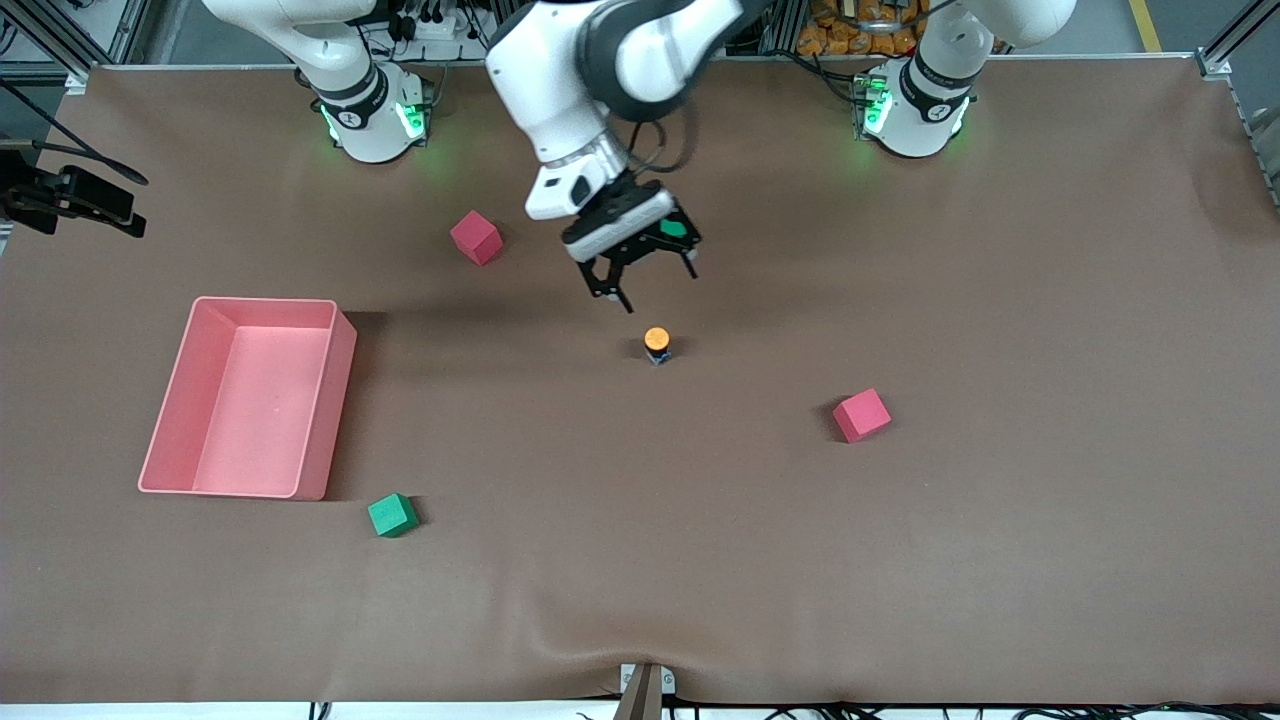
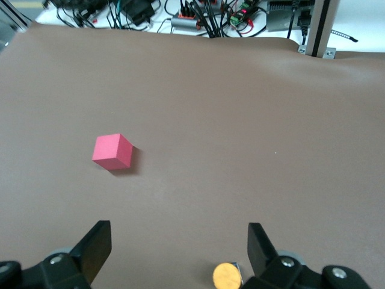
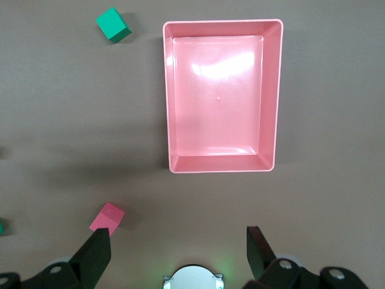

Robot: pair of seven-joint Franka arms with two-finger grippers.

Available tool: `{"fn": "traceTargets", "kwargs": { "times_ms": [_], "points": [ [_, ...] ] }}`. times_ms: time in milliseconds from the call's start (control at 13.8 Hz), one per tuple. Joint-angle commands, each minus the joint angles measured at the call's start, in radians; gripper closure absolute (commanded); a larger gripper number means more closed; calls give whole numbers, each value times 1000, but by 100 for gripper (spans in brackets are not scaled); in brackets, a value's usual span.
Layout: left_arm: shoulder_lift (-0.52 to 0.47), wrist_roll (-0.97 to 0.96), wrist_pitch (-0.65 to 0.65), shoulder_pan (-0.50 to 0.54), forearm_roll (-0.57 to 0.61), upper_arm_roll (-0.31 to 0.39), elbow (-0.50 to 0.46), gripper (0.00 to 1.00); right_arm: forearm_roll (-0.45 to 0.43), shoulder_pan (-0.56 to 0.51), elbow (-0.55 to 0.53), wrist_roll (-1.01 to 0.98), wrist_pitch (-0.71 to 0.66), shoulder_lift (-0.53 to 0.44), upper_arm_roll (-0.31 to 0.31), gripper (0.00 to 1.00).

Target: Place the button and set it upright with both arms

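The button (image 1: 656, 343) stands upright on the brown table near its middle, orange cap up and dark body below. It also shows in the left wrist view (image 2: 227, 276), close beside one fingertip (image 2: 257, 241). My left gripper (image 1: 655, 285) hangs open and empty over the table just on the robots' side of the button; in its own view the left gripper (image 2: 178, 232) has its jaws wide apart. My right gripper (image 3: 176, 241) is open and empty, held high above its own base (image 3: 194, 278); it is at the left edge of the front view.
A pink tray (image 1: 265, 300) sits toward the right arm's end, also in the right wrist view (image 3: 222, 23). One red cube (image 1: 476, 237) (image 2: 112, 152) (image 3: 107, 217) lies near the right arm's base, another (image 1: 861, 415) toward the left arm's end. A green cube (image 1: 392, 515) (image 3: 113, 24) lies nearer the camera.
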Motion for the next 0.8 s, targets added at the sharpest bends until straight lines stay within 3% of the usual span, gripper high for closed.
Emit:
{"fn": "traceTargets", "kwargs": {
  "times_ms": [0, 508, 725],
  "points": [
    [-107, 160, 17, 88, -140, -11, -31, 0, 5, 7, -9, 16, 0, -10, 0, 0],
    [-288, 573, 8, 372, -459, -9, -29, 0, 5, 16, -9, 16, 4, -9, 2, 0],
    [-351, 731, -55, 478, -513, -9, -28, 0, 5, 19, -9, 18, 4, -7, 2, 0]
  ]
}}
